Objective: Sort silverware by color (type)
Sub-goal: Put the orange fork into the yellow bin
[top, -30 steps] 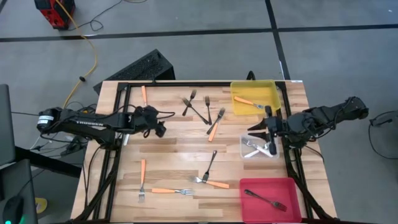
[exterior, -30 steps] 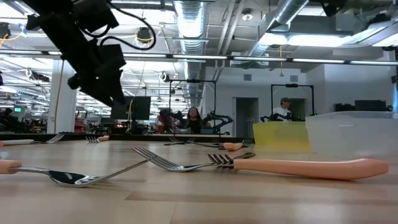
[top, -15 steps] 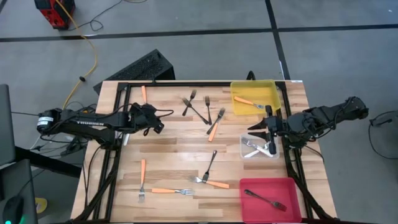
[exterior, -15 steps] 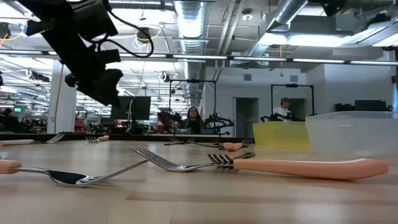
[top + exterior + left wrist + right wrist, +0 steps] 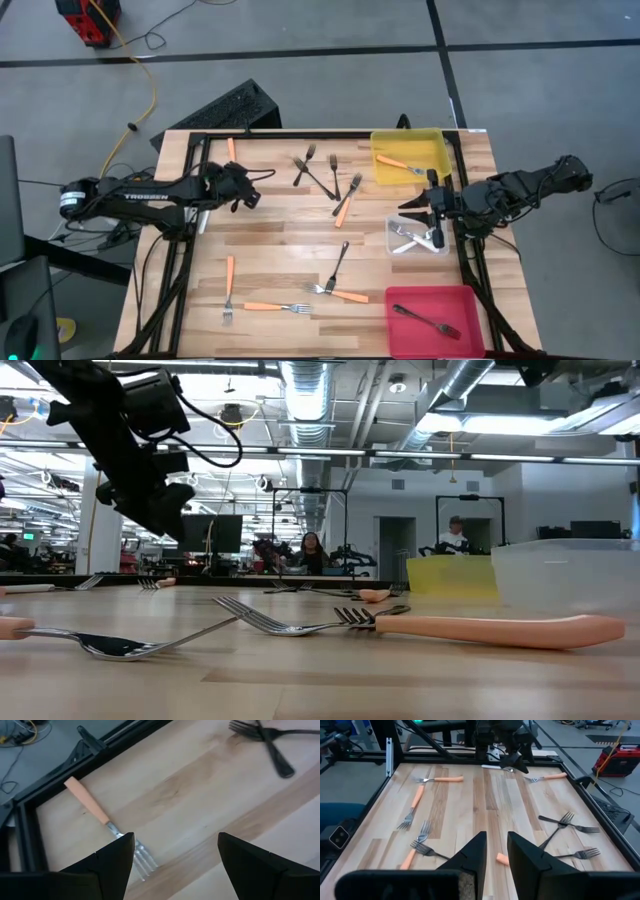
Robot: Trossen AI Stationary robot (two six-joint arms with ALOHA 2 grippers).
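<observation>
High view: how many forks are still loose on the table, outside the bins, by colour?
Orange-handled forks: 5
Dark forks: 5
Silver-white forks: 1 (the others in view lie in the clear bin)
Total loose: 11

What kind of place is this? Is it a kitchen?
Probably not a kitchen. It looks like a robot lab or workshop: exposed ceiling ducts, more robot rigs and people at desks behind the wooden table, and cables on the bare floor.
</observation>
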